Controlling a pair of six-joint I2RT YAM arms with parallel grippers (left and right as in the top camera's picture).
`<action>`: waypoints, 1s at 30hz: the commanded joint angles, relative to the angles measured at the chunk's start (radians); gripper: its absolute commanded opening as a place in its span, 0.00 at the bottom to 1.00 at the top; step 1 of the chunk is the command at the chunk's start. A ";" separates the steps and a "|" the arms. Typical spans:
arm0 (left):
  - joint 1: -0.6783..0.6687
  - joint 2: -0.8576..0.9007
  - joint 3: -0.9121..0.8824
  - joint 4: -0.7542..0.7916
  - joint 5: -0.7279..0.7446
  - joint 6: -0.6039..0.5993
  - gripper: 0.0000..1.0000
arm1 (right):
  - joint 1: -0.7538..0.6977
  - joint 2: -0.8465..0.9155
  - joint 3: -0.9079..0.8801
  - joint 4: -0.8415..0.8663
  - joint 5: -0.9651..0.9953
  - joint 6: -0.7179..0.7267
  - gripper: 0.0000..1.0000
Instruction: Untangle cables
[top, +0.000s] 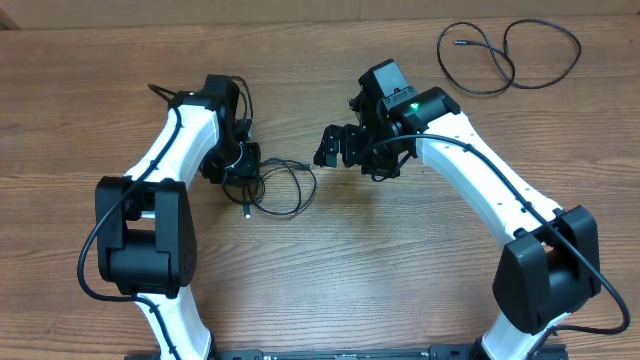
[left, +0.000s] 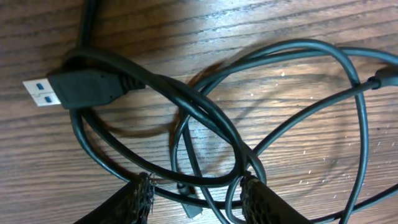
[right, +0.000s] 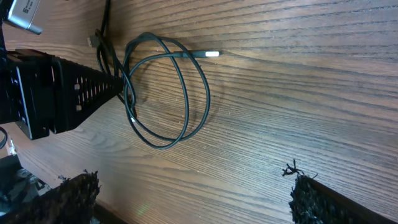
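Cable bundle: thin black cords in overlapping, crossed loops. One broad USB plug has a silvery tip with blue tabs; one small plug has a bright tip. The bundle lies on the wooden table, left of centre.
Left gripper: astride the strands, fingers half apart; whether it grips cannot be told.
Right gripper: near the bundle, fingers spread wide, holding nothing.
Separate cable: loosely looped, at the far right corner.

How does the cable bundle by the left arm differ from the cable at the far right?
The bundle is a tangle of crossing loops; the far cable lies in loose loops. The bundle sits at the left gripper; the far cable lies alone. Both are thin and black.
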 joint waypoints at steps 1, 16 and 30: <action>-0.007 0.018 -0.011 0.009 -0.009 0.044 0.49 | 0.006 0.000 -0.005 0.006 0.010 0.000 1.00; -0.007 0.018 -0.030 0.032 -0.042 0.040 0.33 | 0.006 0.000 -0.005 0.002 0.010 0.000 1.00; -0.006 0.017 0.049 -0.052 0.076 0.017 0.04 | 0.006 0.000 -0.005 0.003 0.010 0.000 1.00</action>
